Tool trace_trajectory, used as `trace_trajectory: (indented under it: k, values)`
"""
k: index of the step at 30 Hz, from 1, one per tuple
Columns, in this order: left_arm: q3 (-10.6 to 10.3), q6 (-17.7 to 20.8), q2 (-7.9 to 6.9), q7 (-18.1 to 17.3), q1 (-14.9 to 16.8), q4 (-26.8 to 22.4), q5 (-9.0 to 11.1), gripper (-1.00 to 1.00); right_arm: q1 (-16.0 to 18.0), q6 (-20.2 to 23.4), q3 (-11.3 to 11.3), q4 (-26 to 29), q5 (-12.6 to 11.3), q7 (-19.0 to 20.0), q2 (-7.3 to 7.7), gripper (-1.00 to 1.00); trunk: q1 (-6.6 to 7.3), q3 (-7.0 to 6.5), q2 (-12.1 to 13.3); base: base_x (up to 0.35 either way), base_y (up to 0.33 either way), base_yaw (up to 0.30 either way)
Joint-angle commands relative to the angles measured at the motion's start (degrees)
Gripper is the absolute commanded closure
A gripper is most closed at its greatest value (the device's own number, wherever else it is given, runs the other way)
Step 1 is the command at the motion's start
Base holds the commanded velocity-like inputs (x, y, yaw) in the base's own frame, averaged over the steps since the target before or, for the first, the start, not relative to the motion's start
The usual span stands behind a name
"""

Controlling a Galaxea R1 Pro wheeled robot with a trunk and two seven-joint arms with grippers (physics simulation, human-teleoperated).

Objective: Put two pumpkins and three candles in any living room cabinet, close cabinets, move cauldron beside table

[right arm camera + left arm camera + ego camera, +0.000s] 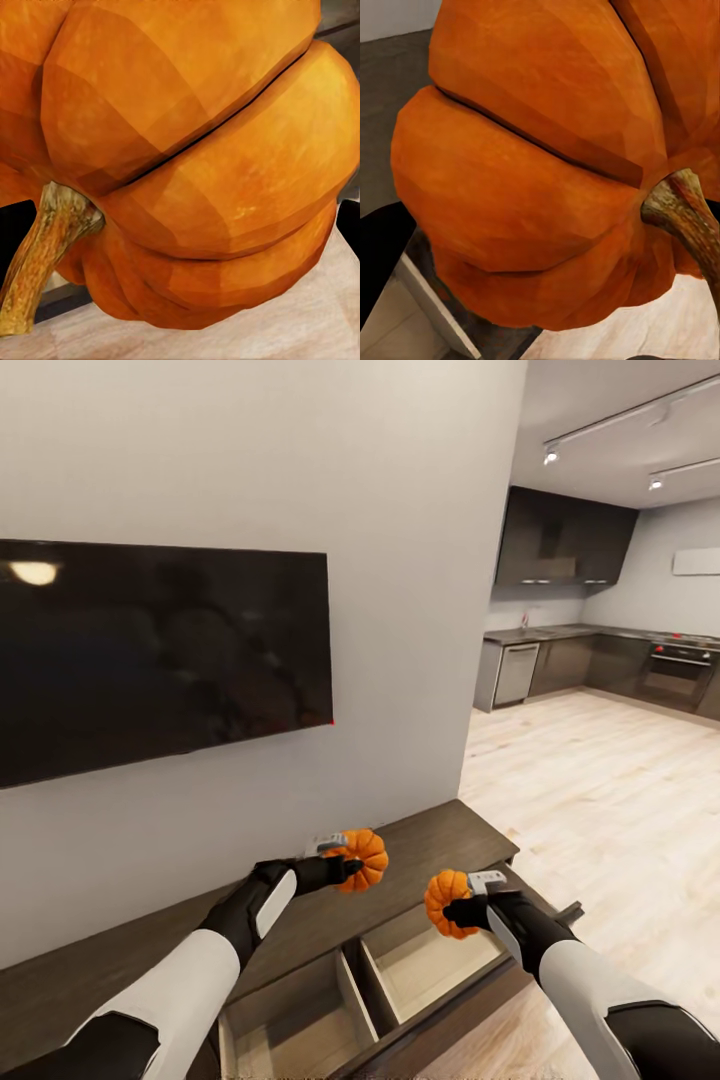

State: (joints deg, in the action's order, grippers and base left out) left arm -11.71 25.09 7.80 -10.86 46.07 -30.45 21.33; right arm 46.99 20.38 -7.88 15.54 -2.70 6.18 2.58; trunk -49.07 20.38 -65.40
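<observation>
Low in the head view, each arm had 1 pumpkin clamped in its fingers: left gripper [345, 857] on the left pumpkin [362, 859], right gripper [470, 897] on the right pumpkin [445, 902]. Both hung above the cabinet [440, 840], whose open drawer [425, 965] sat directly below the right pumpkin, so I'd guess that arm drops first. No labels or writing readable anywhere.

A: What sits in front of the right wrist camera?
B: A ribbed orange pumpkin [195, 150], very close, deep grooves between its lobes.
A: Any stem?
B: Yes, a rough tan-brown stem [45, 255], curving outward.
A: Behind it?
B: Pale wood-plank floor [300, 322].
</observation>
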Motion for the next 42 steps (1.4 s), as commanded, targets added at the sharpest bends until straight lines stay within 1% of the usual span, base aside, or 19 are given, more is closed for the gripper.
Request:
trace_trajectory:
  k: [1,2,3,4,5,7,8,11,14,19,25,30,32,34,36,37,42]
  values:
    - [-0.18,1.81,-0.05,-1.5,-0.09,-3.12,-0.32,1.0,0.05,-0.37,-0.47,0.1,-0.28,-0.2,-0.19,1.0,0.0,0.17,-0.05,0.0,0.0,0.0]
    - [-0.16,5.27,-0.14,-2.82,-0.24,-8.55,-0.32,1.0,0.05,-0.87,-0.47,0.07,-0.27,-0.3,-0.4,1.0,0.0,0.27,-0.05,0.0,0.0,0.0]
    - [-0.16,6.25,-0.16,-3.01,-0.27,-10.06,-0.32,1.0,0.07,-0.96,-0.49,0.06,-0.25,-0.32,-0.45,1.0,0.0,0.36,-0.05,0.0,0.0,0.0]
    - [-0.16,8.13,-0.22,-3.26,-0.3,-13.06,-0.32,1.0,0.05,-1.09,-0.51,0.04,-0.23,-0.34,-0.57,1.0,0.0,0.46,-0.05,0.0,0.0,0.0]
    - [-0.16,8.99,-0.24,-3.36,-0.31,-14.53,-0.32,1.0,0.07,-1.13,-0.52,0.04,-0.23,-0.35,-0.62,1.0,0.0,0.55,-0.05,0.0,0.0,0.0]
    - [-0.16,11.85,-0.33,-3.58,-0.34,-19.93,-0.32,1.0,0.09,-1.24,-0.52,0.02,-0.23,-0.37,-0.9,1.0,0.0,0.74,-0.05,0.0,0.0,0.0]
    - [-0.16,12.43,-0.35,-3.61,-0.35,-21.14,-0.32,1.0,0.09,-1.25,-0.51,0.02,-0.24,-0.37,-0.99,1.0,0.0,0.84,-0.05,0.0,0.0,0.0]
    - [-0.16,15.0,-0.39,-3.69,-0.38,-26.81,-0.32,1.0,0.27,-1.3,-0.48,0.02,-0.32,-0.38,-1.36,1.0,0.0,1.12,-0.05,0.0,0.0,0.0]
    - [-0.16,16.59,-0.41,-3.72,-0.42,-29.67,-0.32,1.0,1.1,-1.31,-0.47,0.01,-0.3,-0.41,-1.73,1.0,0.0,1.4,-0.05,0.0,0.0,0.0]
    - [-0.03,17.57,-0.45,-3.73,-0.43,-31.12,-0.32,1.0,1.92,-1.54,-0.47,-1.35,-0.34,-0.46,-2.25,1.0,0.0,1.87,-0.05,0.0,0.0,0.0]
    - [0.03,17.7,-0.5,-3.73,-0.45,-31.31,-0.28,1.0,2.03,-4.93,-0.45,-2.09,-0.37,-0.47,-2.39,1.0,0.0,2.44,-0.05,0.0,0.0,0.0]
    - [0.02,17.71,-0.57,-3.73,-0.42,-31.3,-0.26,1.0,2.04,-5.82,-0.29,-2.16,-0.37,-0.47,-2.4,1.0,0.0,2.92,-0.05,0.0,0.0,0.0]
    - [0.02,17.72,-0.58,-3.73,-0.43,-31.32,-0.25,1.0,2.03,-5.94,0.4,-2.17,-0.37,-0.51,-2.41,1.0,0.0,3.11,-0.05,0.0,0.0,0.0]
    - [-0.06,17.67,-0.53,-3.68,-0.44,-31.33,-0.26,1.0,2.05,-6.01,2.65,-2.18,-0.29,-0.54,-2.41,1.0,0.0,3.29,-0.05,0.0,0.0,0.0]
    - [-0.1,17.66,-0.52,-3.67,-0.45,-31.34,-0.28,1.0,2.05,-6.03,3.94,-2.18,-0.22,-0.54,-2.41,1.0,0.0,3.48,-0.05,0.0,0.0,0.0]
    - [-0.12,17.65,-0.51,-3.66,-0.45,-31.34,-0.3,1.0,2.05,-6.04,4.98,-2.18,-0.18,-0.55,-2.41,1.0,0.0,3.58,-0.05,0.0,0.0,0.0]
    - [-0.08,17.63,-0.52,-3.65,-0.44,-31.34,-0.32,1.0,2.05,-6.05,6.51,-2.18,-0.09,-0.55,-2.41,1.0,0.0,4.05,-0.05,0.0,0.0,0.0]
